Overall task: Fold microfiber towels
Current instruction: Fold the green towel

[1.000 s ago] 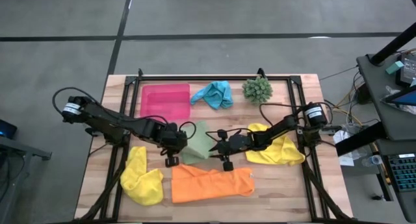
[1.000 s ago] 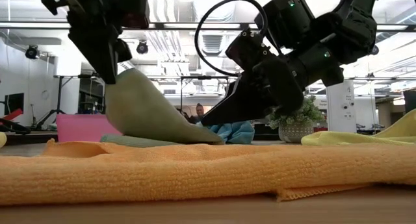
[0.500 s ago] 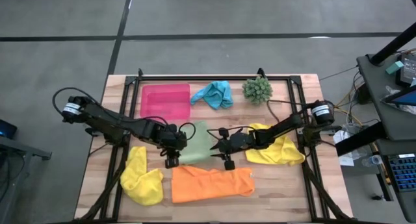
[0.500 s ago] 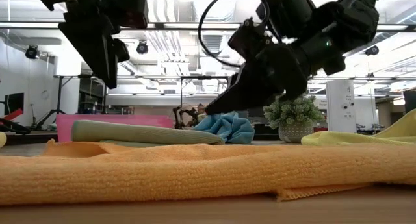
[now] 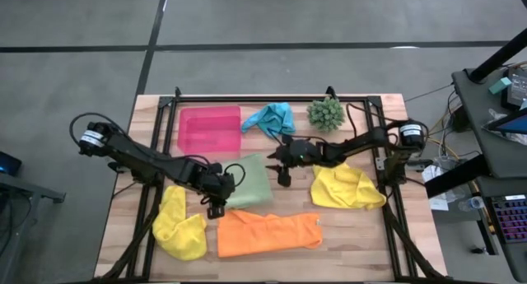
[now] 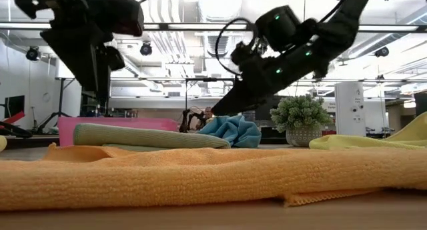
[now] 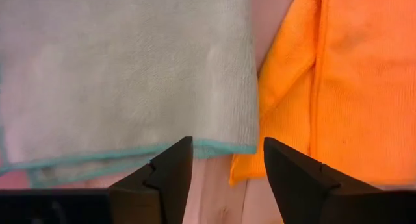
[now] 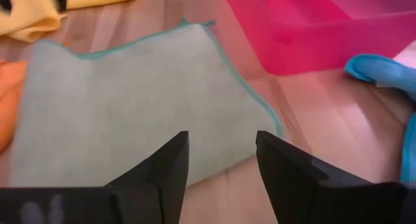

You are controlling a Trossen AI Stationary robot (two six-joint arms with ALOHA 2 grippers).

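The left gripper [image 5: 216, 203] sits a little left of centre in the high view, its two fingers parted with nothing between them, hanging just over the lower left corner of the light green towel [image 5: 251, 182]. Its wrist camera shows that corner with its teal hem lying flat below the spread fingers. The right gripper [image 5: 282, 162] is just above centre, also spread and empty, poised at the green towel's upper right corner.

The green towel lies folded flat in the middle of the table [image 5: 354, 243]. In the low view it shows as a thin doubled slab [image 6: 147, 137] behind the orange towel [image 6: 200, 173], which fills the foreground. From above, the orange towel [image 5: 268, 232] stretches along the lower centre, touching the green one's bottom edge. One yellow towel [image 5: 179, 224] is bunched at lower left, the other [image 5: 346, 188] rumpled right of centre. The turquoise towel [image 5: 270, 119] is crumpled at upper centre, between the pink tray [image 5: 209, 129] and the spiky green plant ball [image 5: 326, 113].
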